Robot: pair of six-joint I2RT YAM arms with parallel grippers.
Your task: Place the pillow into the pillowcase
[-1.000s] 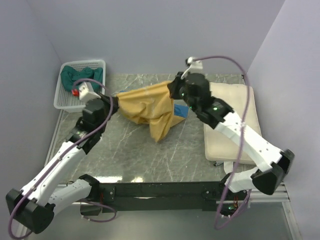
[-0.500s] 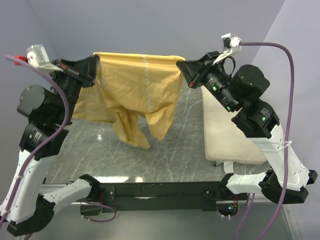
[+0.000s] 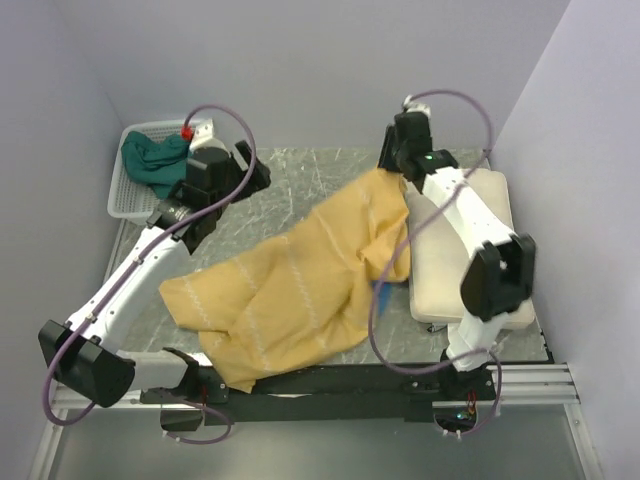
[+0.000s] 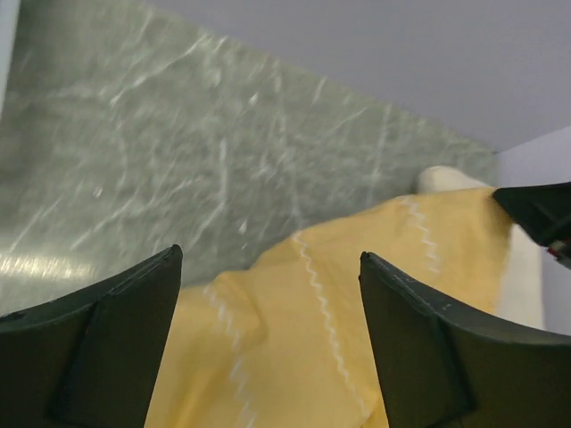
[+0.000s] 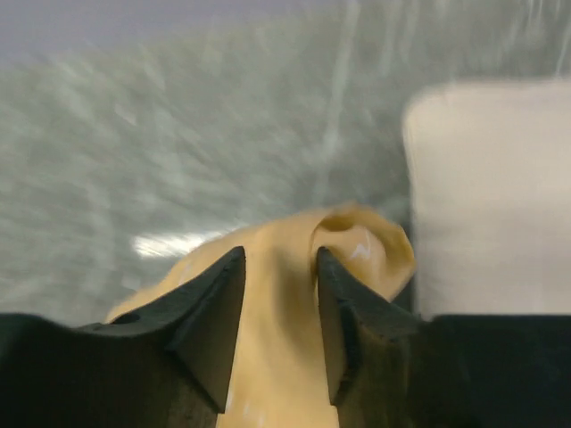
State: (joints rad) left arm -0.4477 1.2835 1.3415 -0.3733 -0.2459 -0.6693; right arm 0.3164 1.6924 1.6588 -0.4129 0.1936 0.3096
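— Where do we stand at the left gripper point(image 4: 269, 259)?

— Released: its jaws gape, with nothing between them. Half a second ago we had the pillowcase point(image 3: 300, 280) hoisted taut between both arms. Now it lies slumped on the table point(image 3: 300, 175), mustard lining up, from 1 o'clock down to 7.

— And the right gripper point(image 5: 280, 254)?

— Its jaws are slightly parted at the cloth's far corner, and we cannot tell whether it grips. The pillow point(image 3: 440, 280) lies at 3 o'clock, one edge under the case. We judge insertion not yet begun.
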